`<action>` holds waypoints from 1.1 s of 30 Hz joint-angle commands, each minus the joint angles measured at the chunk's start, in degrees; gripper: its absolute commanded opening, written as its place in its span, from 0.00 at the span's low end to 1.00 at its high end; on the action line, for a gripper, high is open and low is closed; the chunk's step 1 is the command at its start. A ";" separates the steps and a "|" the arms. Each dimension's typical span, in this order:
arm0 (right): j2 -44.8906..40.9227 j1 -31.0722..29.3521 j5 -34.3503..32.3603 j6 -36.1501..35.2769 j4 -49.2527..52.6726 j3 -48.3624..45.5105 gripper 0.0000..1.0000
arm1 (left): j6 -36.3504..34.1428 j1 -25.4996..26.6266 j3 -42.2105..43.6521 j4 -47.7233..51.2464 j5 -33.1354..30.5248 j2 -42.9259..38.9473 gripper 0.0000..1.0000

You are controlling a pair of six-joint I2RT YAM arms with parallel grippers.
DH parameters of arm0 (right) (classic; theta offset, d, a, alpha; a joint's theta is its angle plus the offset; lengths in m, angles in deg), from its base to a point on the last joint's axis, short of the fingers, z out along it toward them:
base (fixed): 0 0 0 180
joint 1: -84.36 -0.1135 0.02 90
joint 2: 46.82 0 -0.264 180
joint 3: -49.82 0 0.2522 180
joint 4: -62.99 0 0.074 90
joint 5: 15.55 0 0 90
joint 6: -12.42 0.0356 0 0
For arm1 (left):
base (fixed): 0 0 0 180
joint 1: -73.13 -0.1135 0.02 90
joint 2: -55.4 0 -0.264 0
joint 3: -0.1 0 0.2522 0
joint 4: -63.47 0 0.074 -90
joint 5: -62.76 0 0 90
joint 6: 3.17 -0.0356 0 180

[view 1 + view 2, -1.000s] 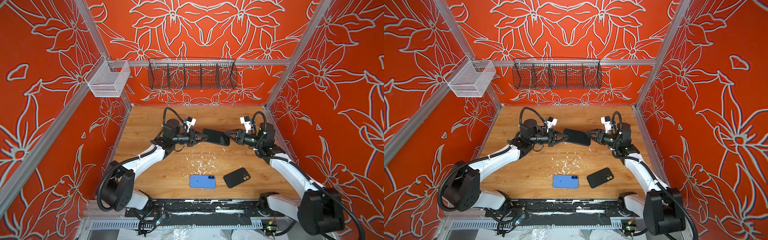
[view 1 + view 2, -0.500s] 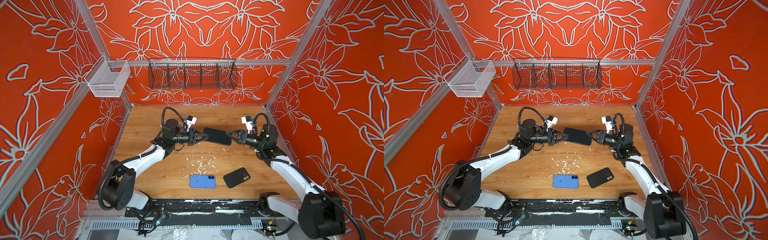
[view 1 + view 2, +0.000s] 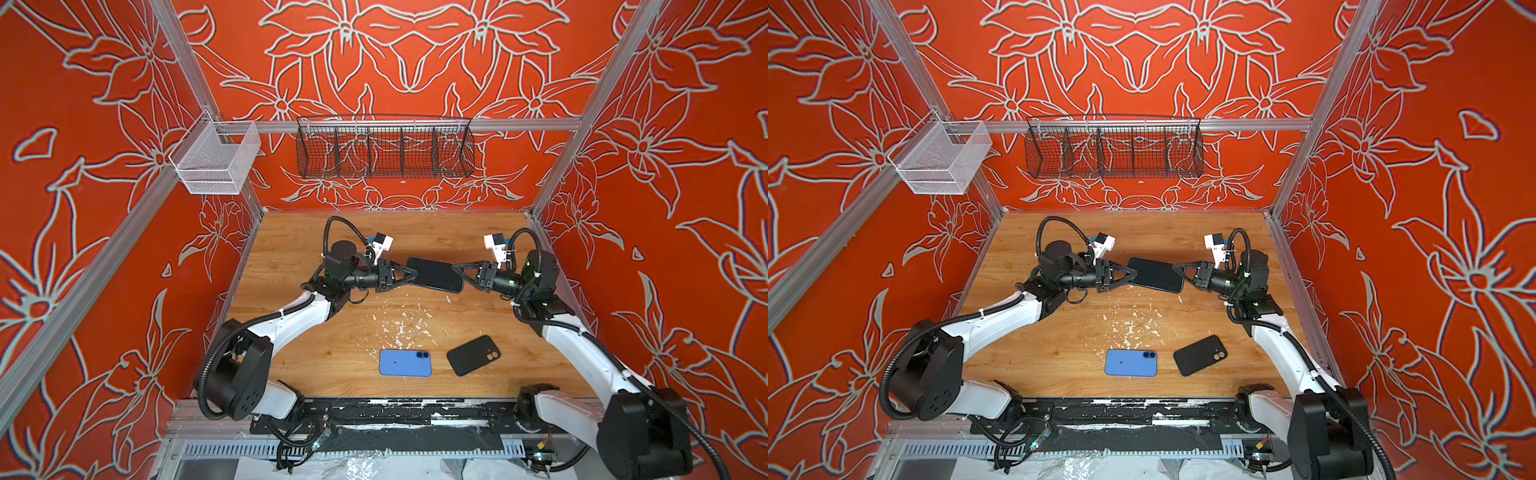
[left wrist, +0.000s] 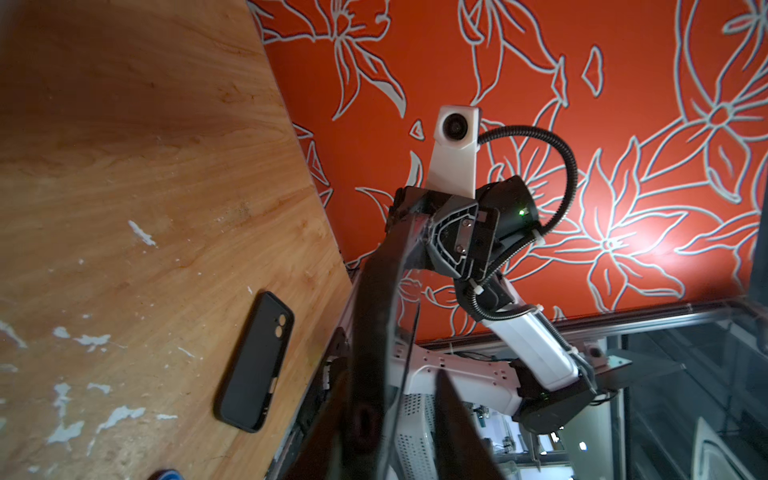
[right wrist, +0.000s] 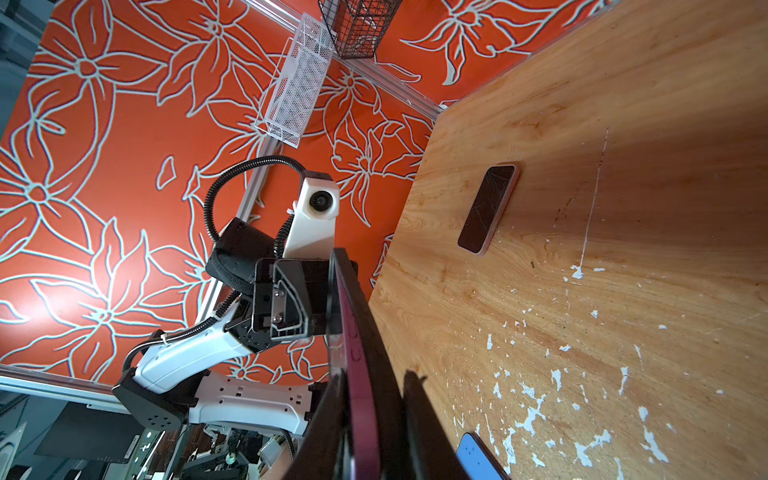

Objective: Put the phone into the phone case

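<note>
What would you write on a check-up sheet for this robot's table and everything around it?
Surface: wooden table, dotted with white paint flecks.
Job's things: dark phone held up off the table; black case lying flat near the front.
Clutter: blue phone face down beside the case, not touching; pink-edged phone screen up, seen only by the right wrist camera.
Grippers: left gripper shut on one end of the dark phone; right gripper shut on the other end.
Cables: black hoses looped above each wrist, clear of the phones.
Surroundings: orange flowered walls; black wire basket and white mesh basket hung high, nothing seen inside.
</note>
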 commanded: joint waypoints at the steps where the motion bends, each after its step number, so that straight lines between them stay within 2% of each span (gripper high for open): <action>1: 0.59 0.91 0.37 -1.87 0.63 -0.17 0.00 | 0.05 -0.25 -0.68 -7.23 1.10 -1.38 0.49; 3: 1.46 0.93 2.17 -1.93 0.54 0.28 0.00 | 0.54 -0.23 -1.05 -8.76 1.03 -0.88 0.55; 5: 1.95 0.92 2.72 -1.85 0.58 0.41 0.00 | 0.37 -0.25 -2.33 -8.88 1.22 -0.10 0.56; 13: 2.94 0.83 2.74 -0.84 -0.59 0.23 0.00 | 0.63 0.40 -5.77 -11.36 1.42 3.92 0.54; 20: 3.54 0.74 0.82 0.33 -1.49 -0.18 0.00 | 4.10 1.76 -4.81 -18.56 -0.57 6.08 0.49; 23: 3.82 0.77 -0.52 0.88 -1.76 -0.39 0.00 | 5.57 1.94 -3.83 -21.68 -1.79 6.67 0.42; 28: 4.58 0.78 -2.73 1.95 -1.93 -1.06 0.00 | 6.11 2.20 -2.68 -23.67 -3.80 6.67 0.16; 33: 4.98 0.75 -2.46 2.22 -2.29 -1.18 0.00 | 6.16 2.22 -2.21 -24.10 -4.33 6.71 0.00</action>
